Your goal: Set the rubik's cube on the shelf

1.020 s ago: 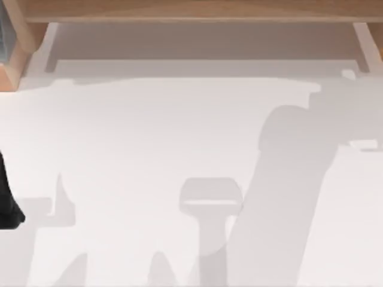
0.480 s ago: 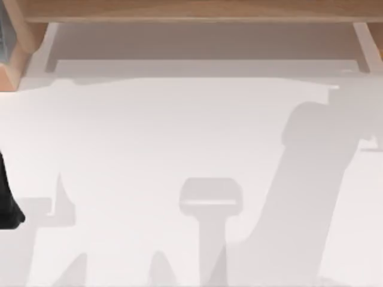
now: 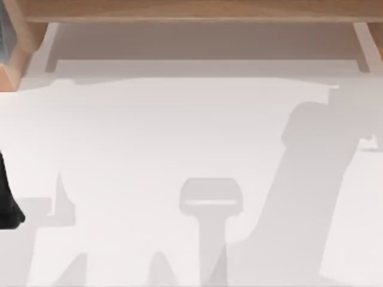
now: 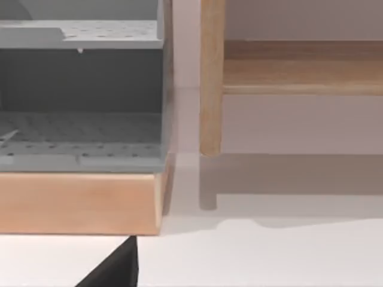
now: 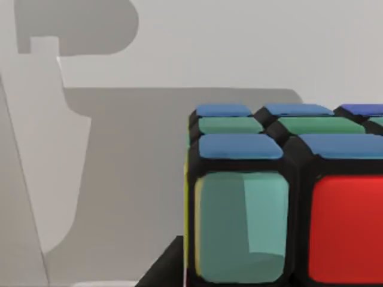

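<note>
The rubik's cube (image 5: 287, 197) looms very close in the right wrist view, with blue and green stickers on top and a pale green and a red one on the near face. A dark part of my right gripper (image 5: 160, 270) sits at its lower corner. The frames do not show whether the cube is gripped. The shelf (image 3: 191, 11) is a light-brown board along the table's far edge, with one of its wooden supports (image 4: 211, 78) in the left wrist view. My left arm (image 3: 7, 203) rests at the table's left edge.
A grey perforated rack in a wooden frame (image 4: 78, 89) stands next to the shelf's support at the far left, and its corner (image 3: 9, 54) is in the top view. Arm shadows lie across the white tabletop (image 3: 149, 131).
The right arm's shadow on the table slid to the right between one second and half a second ago and has held still since. The left arm has not moved.
</note>
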Controlling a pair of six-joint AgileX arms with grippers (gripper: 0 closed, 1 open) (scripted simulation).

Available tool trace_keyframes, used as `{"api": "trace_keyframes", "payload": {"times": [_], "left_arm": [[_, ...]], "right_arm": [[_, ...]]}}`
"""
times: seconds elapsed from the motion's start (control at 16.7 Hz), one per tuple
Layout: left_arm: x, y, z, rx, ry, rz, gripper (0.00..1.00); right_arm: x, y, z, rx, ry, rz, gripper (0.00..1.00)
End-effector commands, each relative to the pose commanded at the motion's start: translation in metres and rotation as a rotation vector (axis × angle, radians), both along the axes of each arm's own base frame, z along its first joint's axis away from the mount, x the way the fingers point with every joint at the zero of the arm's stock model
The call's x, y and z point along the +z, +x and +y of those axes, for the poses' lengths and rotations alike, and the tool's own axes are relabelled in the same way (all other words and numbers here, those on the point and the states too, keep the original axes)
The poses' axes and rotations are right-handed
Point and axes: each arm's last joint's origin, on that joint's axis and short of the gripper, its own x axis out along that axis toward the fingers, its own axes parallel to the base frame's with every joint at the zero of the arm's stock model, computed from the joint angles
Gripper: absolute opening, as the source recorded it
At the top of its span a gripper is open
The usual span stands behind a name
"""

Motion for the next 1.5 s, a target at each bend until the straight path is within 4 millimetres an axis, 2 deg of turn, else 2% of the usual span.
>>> {"api": "trace_keyframes", "payload": {"times": [0.12, 0.24, 0.42, 0.54, 0.6, 0.9, 1.14, 1.32, 1.5], "left_arm": [[0.000, 0.000, 0.000, 0.000, 0.000, 0.000, 1.00], [0.000, 0.000, 0.000, 0.000, 0.000, 0.000, 1.00], [0.000, 0.000, 0.000, 0.000, 0.000, 0.000, 1.00], [0.000, 0.000, 0.000, 0.000, 0.000, 0.000, 1.00], [0.000, 0.000, 0.000, 0.000, 0.000, 0.000, 1.00], [0.000, 0.000, 0.000, 0.000, 0.000, 0.000, 1.00], [0.000, 0.000, 0.000, 0.000, 0.000, 0.000, 1.00], [0.000, 0.000, 0.000, 0.000, 0.000, 0.000, 1.00], [0.000, 0.000, 0.000, 0.000, 0.000, 0.000, 1.00]], "right_arm": [[0.014, -0.006, 0.005, 0.021, -0.021, 0.001, 0.00], [0.042, -0.014, 0.023, 0.076, -0.064, -0.021, 0.00], [0.091, -0.029, 0.079, 0.234, -0.146, -0.084, 0.00], [0.101, -0.037, 0.129, 0.380, -0.184, -0.099, 0.00], [0.100, -0.039, 0.157, 0.462, -0.201, -0.101, 0.00], [0.069, -0.058, 0.298, 0.849, -0.297, -0.173, 0.00], [0.026, -0.084, 0.400, 1.051, -0.372, -0.341, 0.00], [-0.011, -0.108, 0.461, 1.111, -0.411, -0.513, 0.00], [-0.047, -0.126, 0.498, 1.073, -0.431, -0.692, 0.00]]}}
